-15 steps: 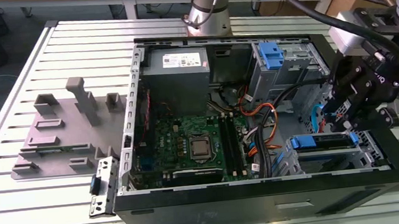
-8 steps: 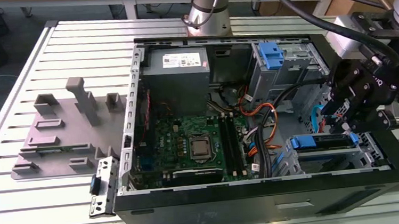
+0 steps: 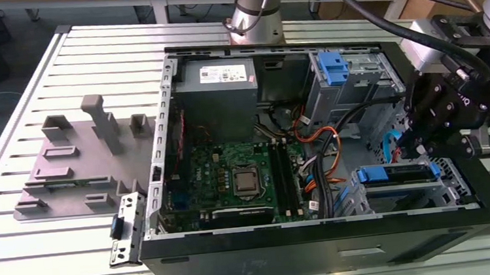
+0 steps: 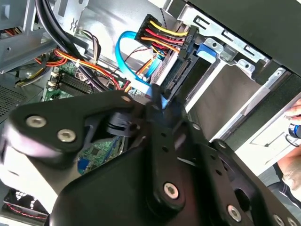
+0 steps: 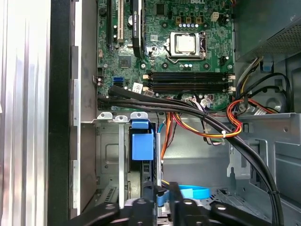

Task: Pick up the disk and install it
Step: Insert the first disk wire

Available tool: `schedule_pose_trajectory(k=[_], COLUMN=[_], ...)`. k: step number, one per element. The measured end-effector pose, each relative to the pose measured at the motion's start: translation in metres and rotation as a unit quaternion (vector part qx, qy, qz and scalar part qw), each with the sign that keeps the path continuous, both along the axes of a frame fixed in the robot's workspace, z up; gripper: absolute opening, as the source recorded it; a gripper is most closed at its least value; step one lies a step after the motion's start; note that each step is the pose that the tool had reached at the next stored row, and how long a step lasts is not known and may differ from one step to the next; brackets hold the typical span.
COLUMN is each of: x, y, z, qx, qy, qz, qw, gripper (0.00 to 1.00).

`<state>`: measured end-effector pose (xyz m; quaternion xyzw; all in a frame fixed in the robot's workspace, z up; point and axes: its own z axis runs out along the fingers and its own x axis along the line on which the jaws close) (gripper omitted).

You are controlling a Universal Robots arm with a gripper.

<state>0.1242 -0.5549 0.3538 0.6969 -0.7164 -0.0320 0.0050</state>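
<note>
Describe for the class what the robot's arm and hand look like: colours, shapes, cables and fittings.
The arm has a silver-grey cylindrical column, with thick black cables looping from it across to the wrist. The hand is matte black, built from flat angular linkage plates joined by silver screws and bolts, which appear close up in the second wrist view. A light grey block sits just above the hand.

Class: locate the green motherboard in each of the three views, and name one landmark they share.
Exterior view: motherboard on the case floor, beside the power-supply box.
Second wrist view: motherboard behind the black cables.
First wrist view: motherboard beyond the black cables.
Shared landmark: orange-and-yellow wire bundle.
</note>
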Motion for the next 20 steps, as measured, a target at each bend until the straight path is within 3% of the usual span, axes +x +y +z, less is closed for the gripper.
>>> schedule_pose_trajectory(k=[1, 3, 14, 17, 20], x=[0.0000, 0.0000, 0.0000, 0.0000, 0.0000], y=[0.0000, 0.0000, -0.0004, -0.0029, -0.0062], z=[0.0001, 0.0000, 0.0001, -0.0012, -0.0033], qx=[-0.0002, -0.0004, -0.0018, -0.0016, -0.0016], qy=[0.0000, 0.0000, 0.0000, -0.0005, -0.0028], qz=[0.000, 0.000, 0.000, 0.000, 0.000], qw=[1.00000, 1.00000, 1.00000, 1.00000, 0.99999], gripper=[0.29, 0.17, 0.16, 0.16, 0.16])
